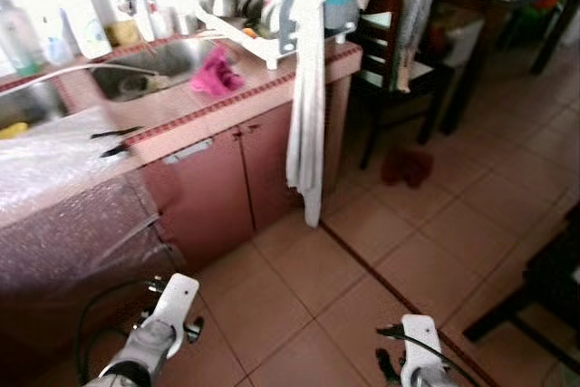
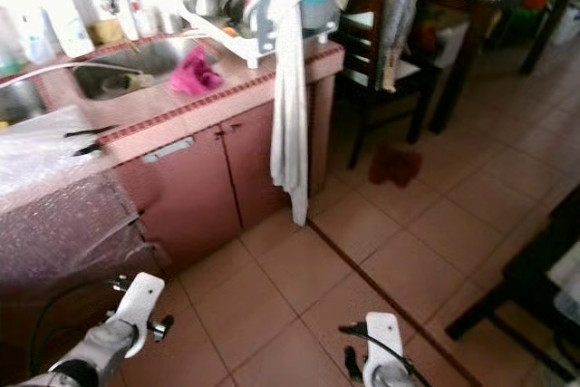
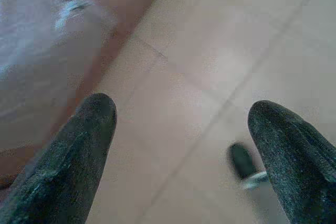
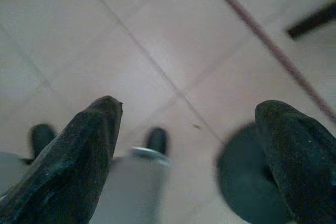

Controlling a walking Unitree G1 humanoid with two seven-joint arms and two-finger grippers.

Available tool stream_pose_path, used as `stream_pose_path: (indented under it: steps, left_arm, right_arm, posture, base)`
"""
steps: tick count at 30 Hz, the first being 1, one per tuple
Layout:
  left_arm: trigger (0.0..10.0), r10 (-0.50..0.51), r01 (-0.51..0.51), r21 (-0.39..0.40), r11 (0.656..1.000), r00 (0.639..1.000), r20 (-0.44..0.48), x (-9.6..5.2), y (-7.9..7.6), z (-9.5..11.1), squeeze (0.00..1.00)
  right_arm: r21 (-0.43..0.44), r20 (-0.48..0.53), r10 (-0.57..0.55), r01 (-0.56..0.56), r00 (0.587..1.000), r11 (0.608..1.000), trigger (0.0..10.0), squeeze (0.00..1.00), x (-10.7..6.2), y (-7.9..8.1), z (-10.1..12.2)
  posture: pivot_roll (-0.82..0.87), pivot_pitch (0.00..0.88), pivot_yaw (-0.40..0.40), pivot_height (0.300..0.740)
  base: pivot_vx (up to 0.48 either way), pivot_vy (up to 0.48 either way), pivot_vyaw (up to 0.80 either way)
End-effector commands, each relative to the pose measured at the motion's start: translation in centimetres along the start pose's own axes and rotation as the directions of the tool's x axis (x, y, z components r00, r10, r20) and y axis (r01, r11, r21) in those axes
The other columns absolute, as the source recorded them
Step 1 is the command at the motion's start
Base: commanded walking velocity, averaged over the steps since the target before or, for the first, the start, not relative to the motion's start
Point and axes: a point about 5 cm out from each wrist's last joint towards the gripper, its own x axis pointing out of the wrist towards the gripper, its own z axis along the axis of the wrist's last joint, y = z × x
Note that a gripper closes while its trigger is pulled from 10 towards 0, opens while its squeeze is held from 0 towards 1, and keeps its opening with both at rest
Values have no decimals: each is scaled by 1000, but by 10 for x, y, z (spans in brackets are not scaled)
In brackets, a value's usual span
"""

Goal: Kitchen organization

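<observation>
Pink cloth (image 1: 216, 73) lies on the desk (image 1: 172, 120) beside the sink (image 1: 149, 65), dish rack (image 1: 263, 2) near — white towel (image 1: 305, 124) hanging. Left claw (image 3: 181, 145) and right claw (image 4: 189, 145) gape wide, empty, above floor tiles (image 1: 362, 251).

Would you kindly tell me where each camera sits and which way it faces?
Left eye, head: down at the pink counter, sink, hanging towel; both forearms show.
Right eye, beside it: same scene, dark chair.
Left wrist: along the open left gripper at floor tiles.
Right wrist: along the open right gripper; same tiles.
</observation>
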Motion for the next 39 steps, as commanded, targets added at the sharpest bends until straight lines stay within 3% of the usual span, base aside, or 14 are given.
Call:
stream_pose_path:
  steps: [1,10,20,39]
  left_arm:
    - [10000,30,-30,5,1000,999,12,-1,12,3,0]
    - [10000,46,-45,-16,999,999,14,-1,14,6,0]
    - [10000,40,-40,-7,999,999,3,-1,13,2,0]
    - [10000,-6,6,-13,1000,1000,4,-1,7,0,0]
  right_arm:
    - [4,15,18,-18,1000,1000,10000,0,1,6,5]
    - [-40,42,25,-23,999,999,10000,0,1,5,7]
    - [-47,49,27,-24,998,999,10000,0,1,6,11]
    - [-54,54,27,-24,998,998,10000,0,2,7,13]
  posture:
    - [21,0,34,740]
    - [18,0,32,740]
    - [15,0,28,740]
    - [14,0,24,740]
  base:
    - [0,0,0]
    - [0,0,0]
    - [0,0,423]
    - [0,0,0]
